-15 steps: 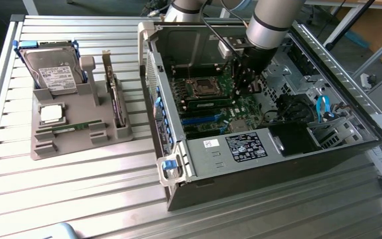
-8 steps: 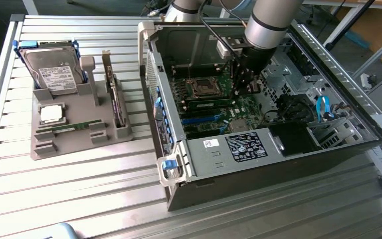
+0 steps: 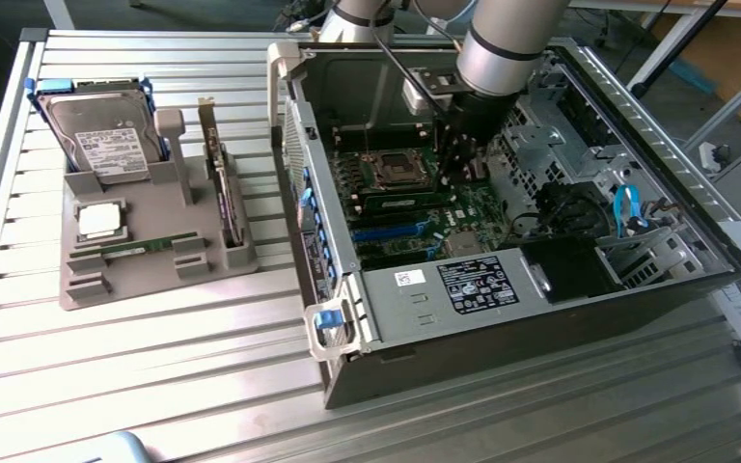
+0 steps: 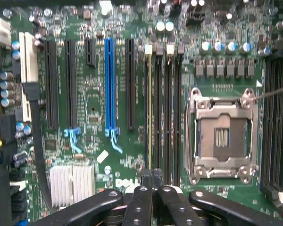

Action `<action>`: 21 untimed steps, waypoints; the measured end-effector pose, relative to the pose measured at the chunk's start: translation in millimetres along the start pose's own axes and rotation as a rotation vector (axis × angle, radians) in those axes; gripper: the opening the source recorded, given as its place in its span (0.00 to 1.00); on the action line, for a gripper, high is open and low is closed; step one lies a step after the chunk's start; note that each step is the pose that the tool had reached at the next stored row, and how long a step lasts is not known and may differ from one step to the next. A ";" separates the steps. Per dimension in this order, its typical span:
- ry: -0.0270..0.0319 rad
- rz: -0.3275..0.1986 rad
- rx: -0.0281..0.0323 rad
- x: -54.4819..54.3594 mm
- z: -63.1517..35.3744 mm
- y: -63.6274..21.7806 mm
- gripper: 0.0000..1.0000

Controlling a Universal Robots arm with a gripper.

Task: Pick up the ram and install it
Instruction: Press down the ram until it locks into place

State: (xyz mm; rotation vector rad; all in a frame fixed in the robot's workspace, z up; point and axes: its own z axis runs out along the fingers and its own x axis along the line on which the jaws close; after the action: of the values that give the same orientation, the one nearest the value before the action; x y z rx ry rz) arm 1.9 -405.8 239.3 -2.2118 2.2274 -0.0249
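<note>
A ram [image 4: 149,108] stands edge-on in a slot of the green motherboard, beside the empty processor socket [image 4: 221,136]. In the exterior view this ram [image 3: 403,201] is a thin green strip in front of the socket. My gripper [image 4: 152,175] is shut, its black fingertips pressed together right over one end of the stick. They do not pinch it. Seen from outside, the gripper [image 3: 458,174] reaches down into the open computer case. A second ram [image 3: 139,249] stands on edge in the grey tray.
The grey tray [image 3: 151,285] at the exterior view's left also holds a hard drive [image 3: 100,125], a silver processor [image 3: 97,220] and an upright expansion card [image 3: 225,193]. The case walls [image 3: 474,289] and drive cage [image 3: 628,251] hem in the arm. Black and blue card slots [image 4: 109,84] lie beside the memory slots.
</note>
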 end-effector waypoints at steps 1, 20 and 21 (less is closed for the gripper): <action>0.0000 0.000 0.0000 0.0 0.0 2.5 0.11; 0.0000 0.000 0.0000 0.3 -0.5 41.2 0.11; 0.0000 0.000 0.0001 0.2 -0.5 41.8 0.11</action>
State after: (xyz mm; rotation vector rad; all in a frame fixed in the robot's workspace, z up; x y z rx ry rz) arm -40.0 -405.7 239.3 -2.2118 2.2273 -0.0250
